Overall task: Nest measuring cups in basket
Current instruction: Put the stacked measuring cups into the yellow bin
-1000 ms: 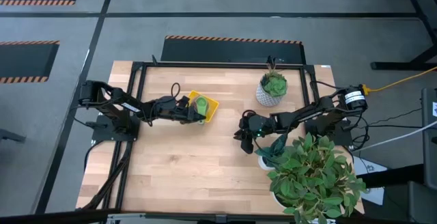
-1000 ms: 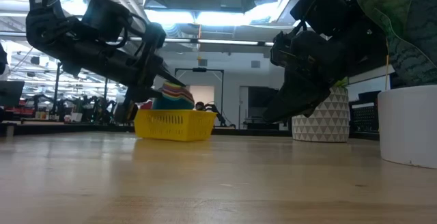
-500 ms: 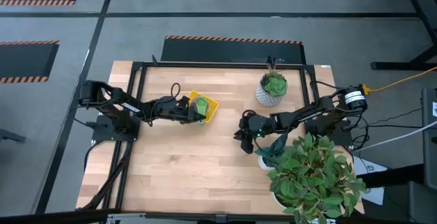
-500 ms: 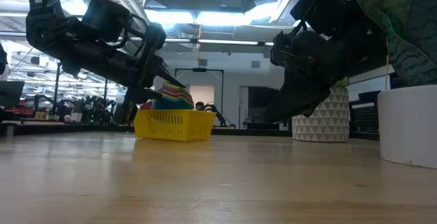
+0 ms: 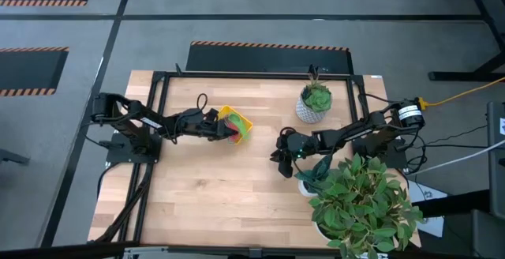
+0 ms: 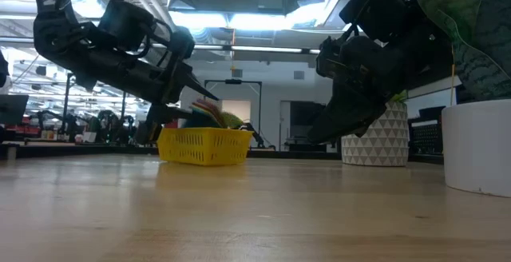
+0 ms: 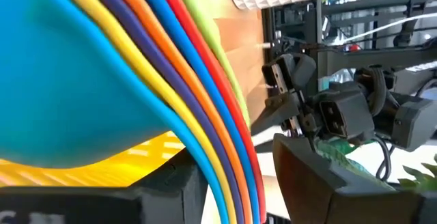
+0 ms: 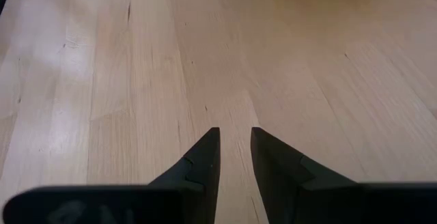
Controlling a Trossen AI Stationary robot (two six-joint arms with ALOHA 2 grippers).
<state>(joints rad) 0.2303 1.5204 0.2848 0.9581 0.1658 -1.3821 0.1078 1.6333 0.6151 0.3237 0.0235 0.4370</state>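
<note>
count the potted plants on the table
3. A small plant in a white patterned pot stands near the table's far edge; a big leafy plant in a white pot sits at the near right corner. A third is partly hidden by the right arm and the big plant.

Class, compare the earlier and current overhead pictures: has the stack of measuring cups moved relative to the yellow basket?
Yes. The measuring cups have tipped toward the left tool inside the basket, showing red beside green on top.
</note>
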